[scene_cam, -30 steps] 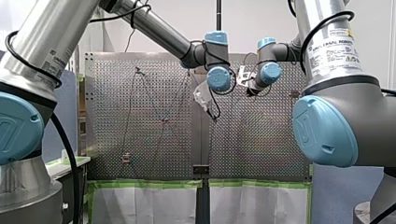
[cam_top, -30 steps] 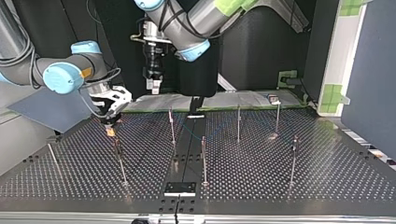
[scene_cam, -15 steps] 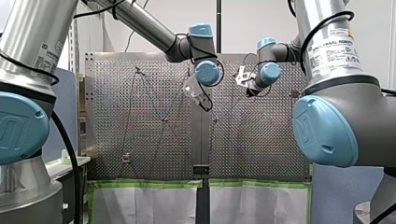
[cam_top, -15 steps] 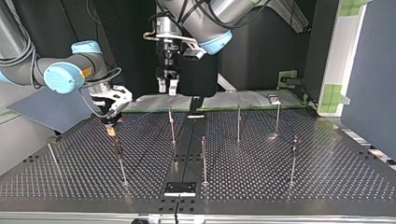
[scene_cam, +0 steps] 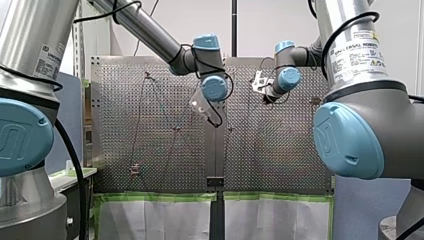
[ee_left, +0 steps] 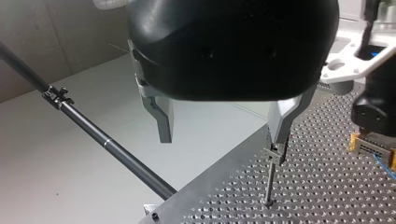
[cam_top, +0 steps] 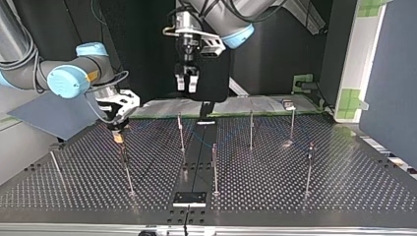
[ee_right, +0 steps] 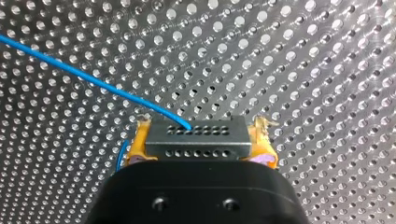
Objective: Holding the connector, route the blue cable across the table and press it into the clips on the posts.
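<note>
At the top view's left, my right gripper point(cam_top: 118, 124) hangs over the dark perforated metal table point(cam_top: 344, 187), on the half nearer that camera. Its fingers are clamped on the grey rectangular metal connector point(ee_right: 198, 137), which carries two rows of small holes on its face. In the right wrist view, the yellow pads point(ee_right: 136, 145) press against both short ends of the connector. The thin blue cable point(ee_right: 93, 81) leaves one hole of the upper row and runs away slantwise over the table's holes. The connector is held well above the table surface and does not touch it.

My left gripper point(cam_top: 187, 83) hangs high above the middle of the table, near the middle of the top view and well apart from the right gripper. Its two grey metal fingers point(ee_left: 163, 122) stand wide apart with nothing between them. In the left wrist view, one finger lines up over a thin upright metal post point(ee_left: 270, 179) topped by a small clip point(ee_left: 276, 154); contact between finger and clip cannot be confirmed. A long black rod point(ee_left: 102, 140) crosses to the left of the fingers.

Further slender upright posts point(cam_top: 215, 167) stand spread over the table. The cable's path among them is too faint to trace in the top view.
</note>
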Robot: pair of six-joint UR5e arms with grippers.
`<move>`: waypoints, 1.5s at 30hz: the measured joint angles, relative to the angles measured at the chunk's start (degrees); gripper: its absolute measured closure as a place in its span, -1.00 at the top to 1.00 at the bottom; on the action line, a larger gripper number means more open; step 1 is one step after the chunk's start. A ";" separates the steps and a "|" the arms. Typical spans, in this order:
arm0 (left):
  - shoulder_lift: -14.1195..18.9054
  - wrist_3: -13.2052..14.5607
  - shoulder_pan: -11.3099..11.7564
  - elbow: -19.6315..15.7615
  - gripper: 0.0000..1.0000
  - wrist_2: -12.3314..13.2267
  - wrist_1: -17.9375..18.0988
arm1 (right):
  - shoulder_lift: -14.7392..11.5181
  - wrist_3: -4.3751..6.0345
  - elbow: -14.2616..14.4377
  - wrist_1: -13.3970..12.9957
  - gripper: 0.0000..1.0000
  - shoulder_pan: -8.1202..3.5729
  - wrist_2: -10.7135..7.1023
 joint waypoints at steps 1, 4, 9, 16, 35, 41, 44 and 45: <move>0.00 -0.01 0.01 -0.60 1.00 0.00 0.56 | 0.01 0.00 0.00 0.00 -1.00 0.02 0.00; 0.01 -0.03 0.01 -2.18 1.00 -0.01 2.16 | -0.01 0.00 0.00 0.00 -1.00 0.07 0.00; 0.02 -0.03 0.03 -4.63 1.00 -0.01 4.59 | -0.02 0.00 0.01 0.00 -1.00 0.15 0.00; 0.01 -0.04 0.03 -7.89 1.00 -0.01 7.84 | -0.03 0.00 0.00 0.00 -1.00 0.36 0.00; 0.02 -0.03 0.14 -12.43 1.00 -0.01 9.29 | 0.01 -0.26 0.01 -0.09 -1.00 0.53 0.09; 0.02 -0.03 0.14 -12.44 1.00 -0.01 9.29 | 0.01 -0.26 0.00 -0.09 -1.00 0.53 0.09; 0.02 -0.03 0.14 -12.44 1.00 -0.01 9.29 | 0.01 -0.26 0.00 -0.09 -1.00 0.53 0.09; 0.02 -0.03 0.14 -12.44 1.00 -0.01 9.29 | 0.01 -0.26 0.00 -0.09 -1.00 0.53 0.09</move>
